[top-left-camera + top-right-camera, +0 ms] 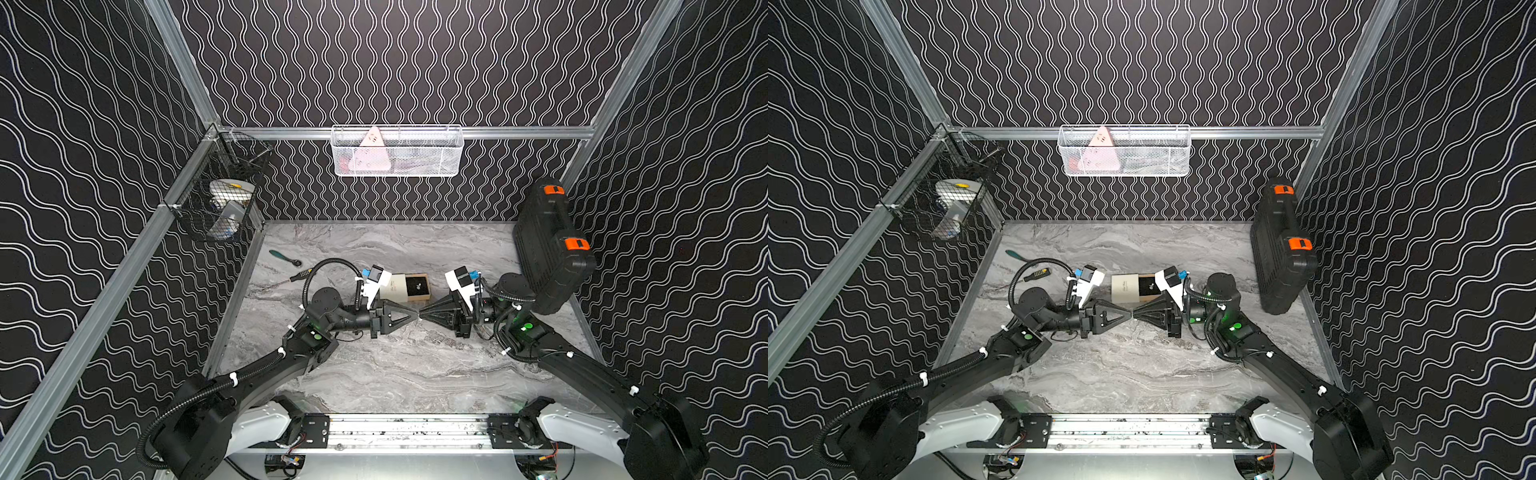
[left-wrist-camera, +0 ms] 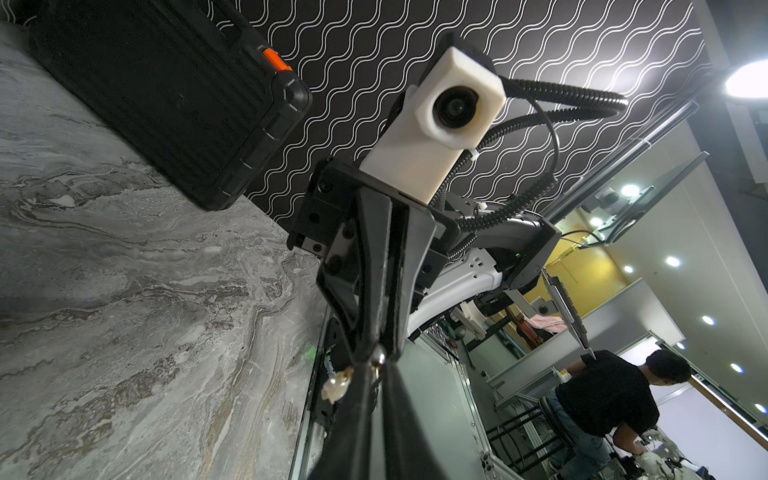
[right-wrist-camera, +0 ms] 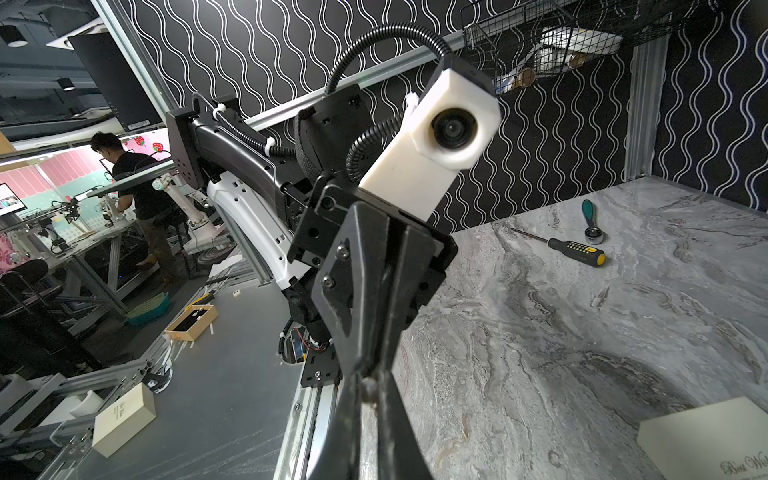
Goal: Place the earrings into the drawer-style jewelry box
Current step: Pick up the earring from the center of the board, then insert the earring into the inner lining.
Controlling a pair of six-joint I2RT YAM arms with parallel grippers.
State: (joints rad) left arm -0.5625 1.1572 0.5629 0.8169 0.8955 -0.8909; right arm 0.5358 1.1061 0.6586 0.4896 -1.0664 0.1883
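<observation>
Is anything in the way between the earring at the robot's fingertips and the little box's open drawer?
Nothing visible is. The earring hangs where the left gripper and right gripper meet tip to tip. The drawer-style jewelry box lies just beyond them on the table, its open drawer facing up, only bare marble and air between.
</observation>
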